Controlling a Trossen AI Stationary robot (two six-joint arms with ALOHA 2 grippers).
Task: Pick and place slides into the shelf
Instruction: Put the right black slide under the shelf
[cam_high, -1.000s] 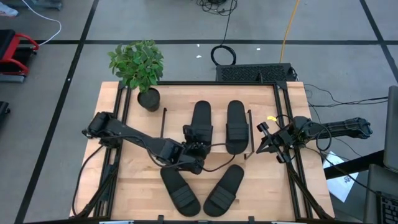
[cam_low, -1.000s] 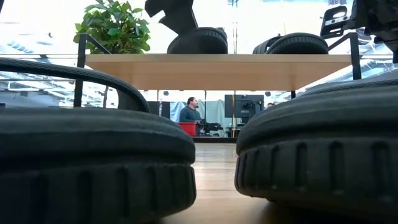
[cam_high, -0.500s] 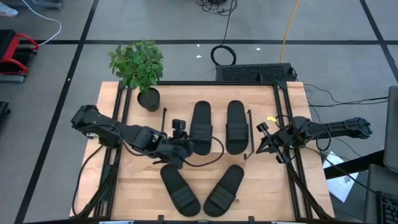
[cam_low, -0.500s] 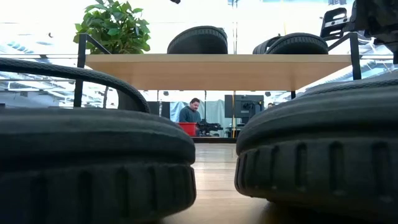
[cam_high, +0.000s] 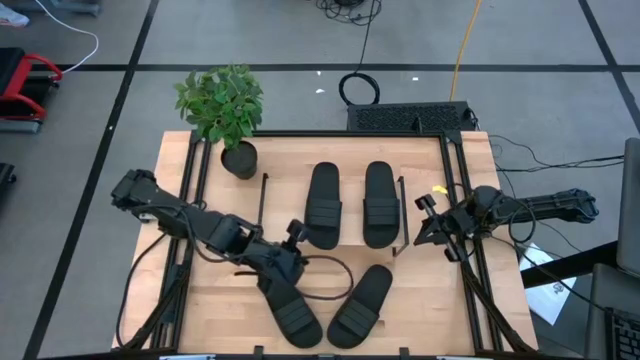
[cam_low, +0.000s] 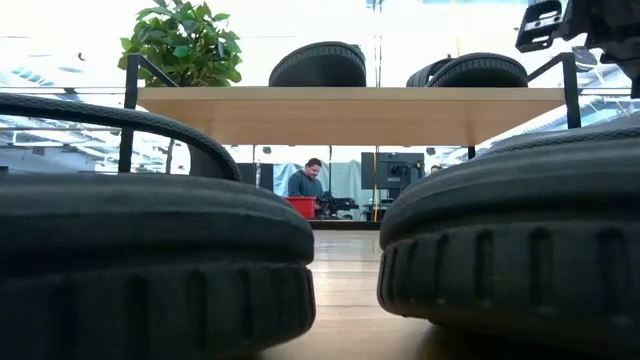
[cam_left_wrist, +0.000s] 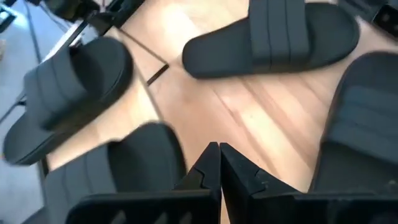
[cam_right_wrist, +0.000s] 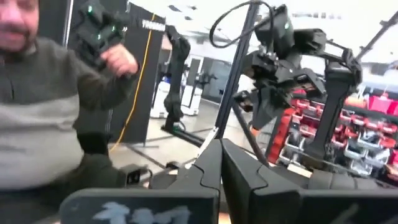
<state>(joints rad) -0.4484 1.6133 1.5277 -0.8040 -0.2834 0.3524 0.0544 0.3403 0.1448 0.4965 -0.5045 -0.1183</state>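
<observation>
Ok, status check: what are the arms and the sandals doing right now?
Left gripper shut, empty, above the near-left sandal. Right gripper shut, waiting at the table's right edge. Two sandals on the shelf, two on the table. Nothing blocking.

On the shelf (cam_high: 352, 163), two slides (cam_high: 323, 204) lie side by side and fill the middle and right of the top board, with a narrow strip of bare board between them. The lower level, seen in the low view, is open from front to back. Two more slides (cam_high: 289, 302) lie on the bench (cam_high: 220, 305) in front, splayed apart with bare wood between. A potted plant (cam_high: 223, 110) blocks the far left corner.
</observation>
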